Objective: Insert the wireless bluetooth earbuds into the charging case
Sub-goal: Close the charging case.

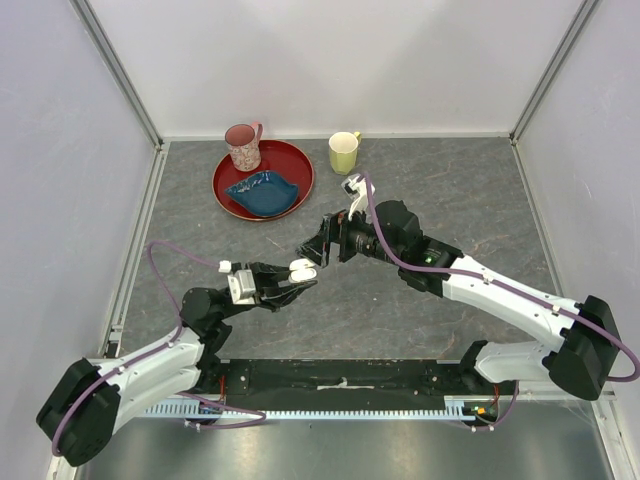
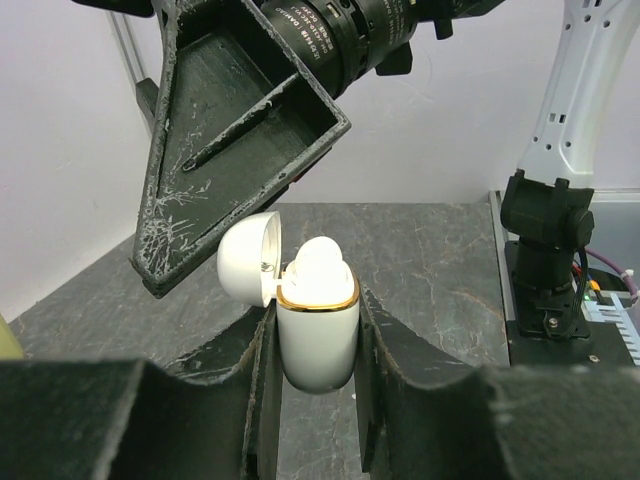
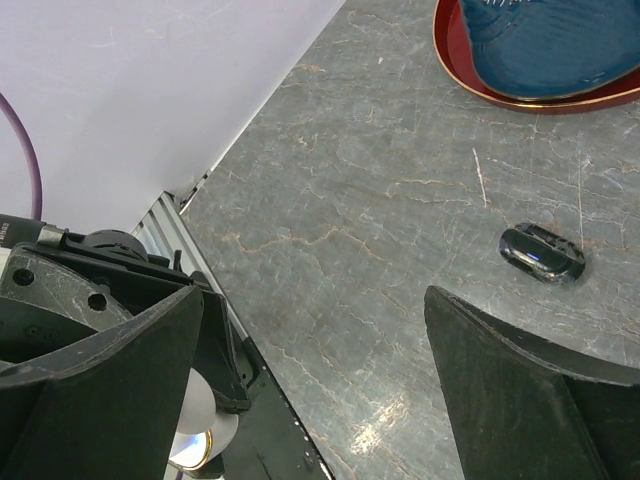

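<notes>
My left gripper point(image 1: 297, 278) point(image 2: 317, 305) is shut on the charging case point(image 2: 317, 345) point(image 1: 303, 269), a glossy white case with a gold rim, held upright above the table. Its lid point(image 2: 250, 262) is flipped open to the left. A white earbud top point(image 2: 320, 264) bulges out of the opening; glare hides whether both wireless bluetooth earbuds are in there. My right gripper point(image 1: 318, 245) point(image 3: 312, 300) is open and empty, hovering just above and behind the case. One of its fingers point(image 2: 230, 130) hangs over the lid. The case point(image 3: 205, 432) peeks past the right gripper's left finger.
A red plate point(image 1: 226, 190) holding a blue bowl point(image 1: 262, 190) sits at the back, with a pink mug point(image 1: 243, 146) on its far edge. A yellow-green mug point(image 1: 344, 152) stands to its right. A small dark object point(image 3: 542, 252) lies on the table near the plate.
</notes>
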Action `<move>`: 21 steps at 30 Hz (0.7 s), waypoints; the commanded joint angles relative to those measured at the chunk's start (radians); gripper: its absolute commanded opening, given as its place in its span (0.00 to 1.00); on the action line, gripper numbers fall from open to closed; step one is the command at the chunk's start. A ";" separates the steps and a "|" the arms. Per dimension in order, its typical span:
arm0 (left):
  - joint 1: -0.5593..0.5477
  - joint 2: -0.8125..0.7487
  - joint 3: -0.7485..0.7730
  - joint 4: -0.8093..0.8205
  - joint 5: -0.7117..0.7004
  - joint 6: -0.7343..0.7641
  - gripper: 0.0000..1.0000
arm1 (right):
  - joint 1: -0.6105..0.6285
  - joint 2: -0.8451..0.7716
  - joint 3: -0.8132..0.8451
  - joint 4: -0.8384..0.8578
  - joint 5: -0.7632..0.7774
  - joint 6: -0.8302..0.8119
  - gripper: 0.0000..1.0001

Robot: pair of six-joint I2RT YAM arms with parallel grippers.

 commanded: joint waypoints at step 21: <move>-0.002 0.070 0.057 0.036 -0.105 -0.020 0.02 | -0.002 -0.087 -0.118 0.037 0.092 0.000 0.98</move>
